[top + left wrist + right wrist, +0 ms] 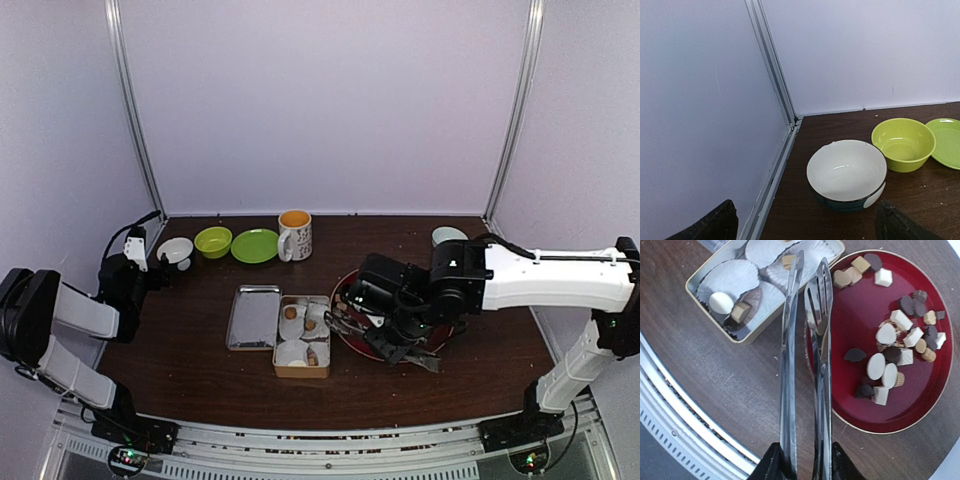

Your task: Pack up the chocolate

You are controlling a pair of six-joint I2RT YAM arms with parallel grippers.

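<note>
The chocolate (900, 340), several dark, tan and white pieces, lies on a red plate (920, 410). A few more pieces, such as a white round one (721, 302) and a tan cube (741, 311), sit in white paper liners inside a gold tin (715, 322). My right gripper (805, 465) is shut on metal tongs (790, 340), whose empty tips hang slightly apart over the gap between tin and plate. In the top view the right gripper (388, 335) is over the plate (343, 290), right of the tin (302, 372). My left gripper (805, 230) is open and empty at the far left (133, 265).
The tin's lid (254, 317) lies left of the tin. Along the back stand a white bowl (847, 172), a green bowl (902, 144), a green plate (947, 142), a mug (295, 234) and a pale bowl (448, 236). The wall corner is close on the left.
</note>
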